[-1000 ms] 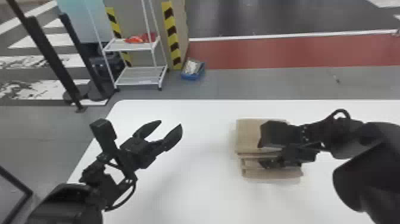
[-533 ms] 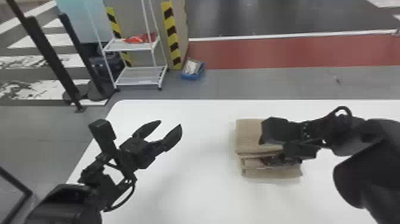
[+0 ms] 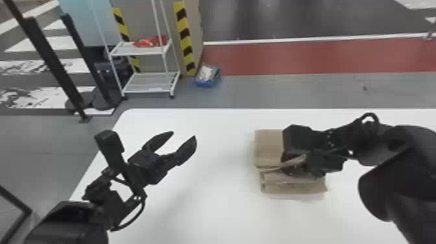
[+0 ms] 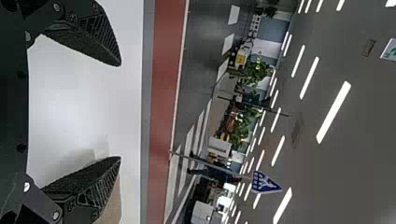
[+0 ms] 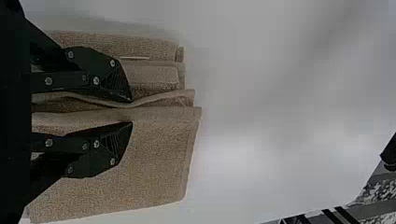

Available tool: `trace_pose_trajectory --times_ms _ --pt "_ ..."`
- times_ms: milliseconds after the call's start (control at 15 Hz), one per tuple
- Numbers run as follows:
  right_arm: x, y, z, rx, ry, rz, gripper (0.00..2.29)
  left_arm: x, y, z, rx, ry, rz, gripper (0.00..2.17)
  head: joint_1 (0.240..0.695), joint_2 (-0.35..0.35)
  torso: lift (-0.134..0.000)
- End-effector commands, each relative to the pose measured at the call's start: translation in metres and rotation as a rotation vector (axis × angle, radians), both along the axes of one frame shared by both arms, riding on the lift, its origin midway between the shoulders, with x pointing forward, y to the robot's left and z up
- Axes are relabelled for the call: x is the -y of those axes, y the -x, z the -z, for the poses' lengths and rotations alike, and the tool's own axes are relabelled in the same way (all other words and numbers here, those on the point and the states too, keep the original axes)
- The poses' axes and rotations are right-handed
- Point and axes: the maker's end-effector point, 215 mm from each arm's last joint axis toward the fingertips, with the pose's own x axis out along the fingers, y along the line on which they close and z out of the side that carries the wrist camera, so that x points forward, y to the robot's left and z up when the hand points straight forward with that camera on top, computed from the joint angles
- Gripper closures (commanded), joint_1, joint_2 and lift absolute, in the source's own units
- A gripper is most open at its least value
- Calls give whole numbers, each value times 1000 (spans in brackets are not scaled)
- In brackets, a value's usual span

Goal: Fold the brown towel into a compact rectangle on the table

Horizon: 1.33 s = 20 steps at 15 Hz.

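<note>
Head view: white table (image 3: 211,201), bearing the brown towel (image 3: 269,146) right of centre, folded in uneven layers, a flatter panel at the far side and narrower folds nearer the robot. Right gripper (image 5: 132,111) is still closing on a raised ridge of towel; left gripper (image 3: 184,134) is spread wide, holding nothing, well apart from the cloth. Principal risk, in this report's judgement: the whole bundle drags or swivels on the smooth top if the right arm pulls sideways, since nothing else pins it. Next, the stacked layers may spring apart if the grip takes upper cloth only and lifts too high. Lesser risk: the ridge slips out and leaves a crease, as the bite is narrow. Least: edges finish out of line, the layers being offset already. Containers, beyond the table: a white shelf rack (image 3: 149,78), with a red item (image 3: 146,42) on its upper shelf; on the floor beside it, a blue tray (image 3: 207,85) containing pale material (image 3: 205,73), nature not determinable.
</note>
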Motion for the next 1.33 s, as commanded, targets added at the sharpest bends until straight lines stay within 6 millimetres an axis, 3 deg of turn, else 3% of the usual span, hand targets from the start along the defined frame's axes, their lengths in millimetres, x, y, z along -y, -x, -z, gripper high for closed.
trace_pose_trajectory --times_ms 0,133,333,667,867,1067,1267 --pt "2 0 3 -15 14 5 1116 1 0 -1 2 0 2 198 695 146 -124" --pt "4 0 2 -26 17 5 1352 3 1 -3 5 1 6 198 695 144 -124" --pt "21 -5 -7 -21 -14 49 1396 9 4 -1 -5 -16 19 198 695 136 -124" --pt "49 -29 -53 31 -167 112 1396 41 6 17 -53 -51 71 167 695 84 -124" --pt "53 -31 -71 51 -205 119 1396 76 28 42 -146 -22 186 329 695 44 -124" --pt "59 -32 -74 54 -224 142 1396 109 44 49 -177 14 265 755 695 11 -124" --pt "63 -29 -75 45 -253 156 1396 137 51 51 -198 26 321 1571 695 -31 -124"
